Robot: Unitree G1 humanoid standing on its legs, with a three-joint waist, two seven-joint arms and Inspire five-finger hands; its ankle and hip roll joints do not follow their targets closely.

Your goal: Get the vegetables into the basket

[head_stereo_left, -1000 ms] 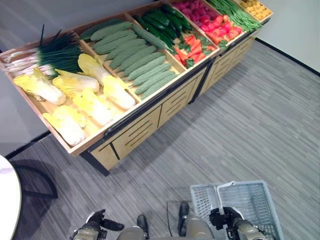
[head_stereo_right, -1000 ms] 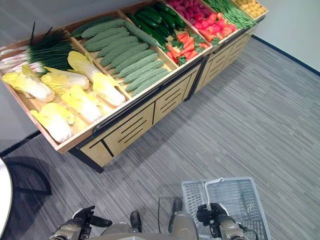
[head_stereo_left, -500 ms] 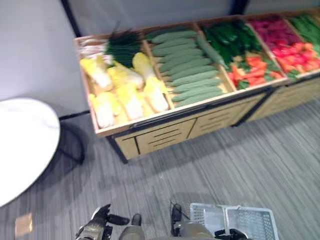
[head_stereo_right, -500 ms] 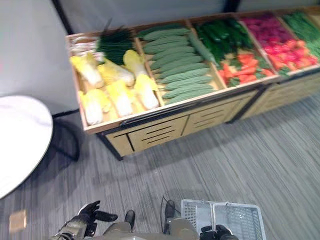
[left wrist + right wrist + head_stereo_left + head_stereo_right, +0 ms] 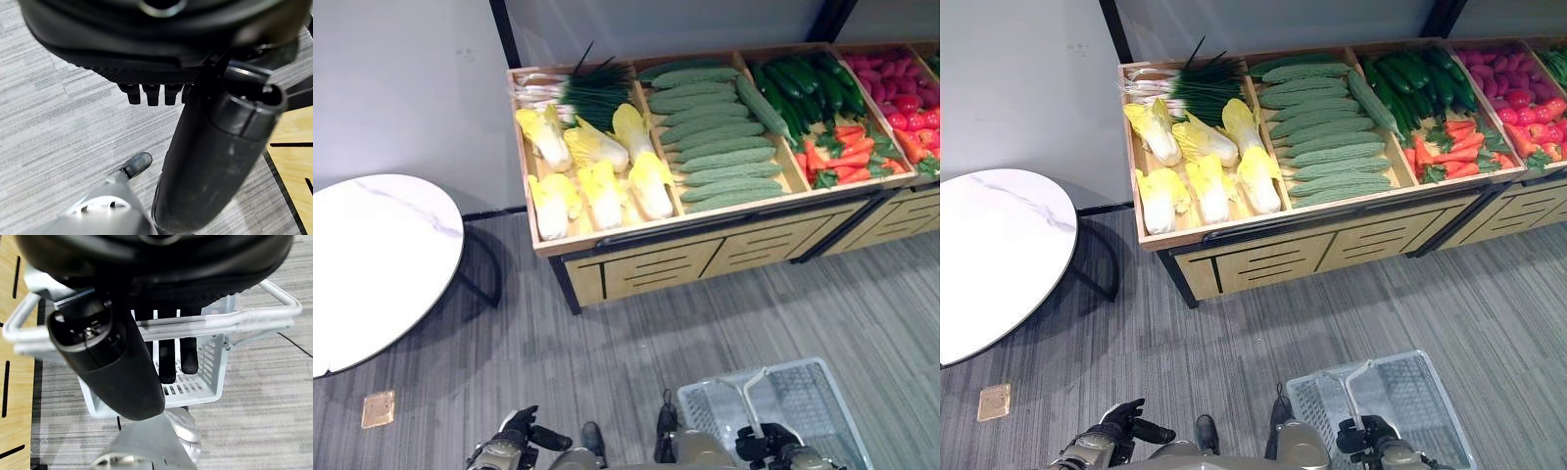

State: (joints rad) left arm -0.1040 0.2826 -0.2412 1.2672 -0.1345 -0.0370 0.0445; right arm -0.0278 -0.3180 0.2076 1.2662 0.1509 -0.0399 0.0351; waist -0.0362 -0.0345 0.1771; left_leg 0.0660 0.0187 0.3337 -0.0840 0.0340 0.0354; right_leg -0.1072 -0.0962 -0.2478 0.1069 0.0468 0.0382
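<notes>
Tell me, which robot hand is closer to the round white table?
Left. The left hand hangs low on the same side as the round white table, apart from it over the floor. The right hand is far across, its fingers curled round the basket handle.

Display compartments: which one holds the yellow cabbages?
The compartment nearest the round white table: the napa cabbages lie there with green onions at its back. The next one over holds bumpy green gourds instead.

More of the round white table (image 5: 372, 264) has come into view.
</notes>
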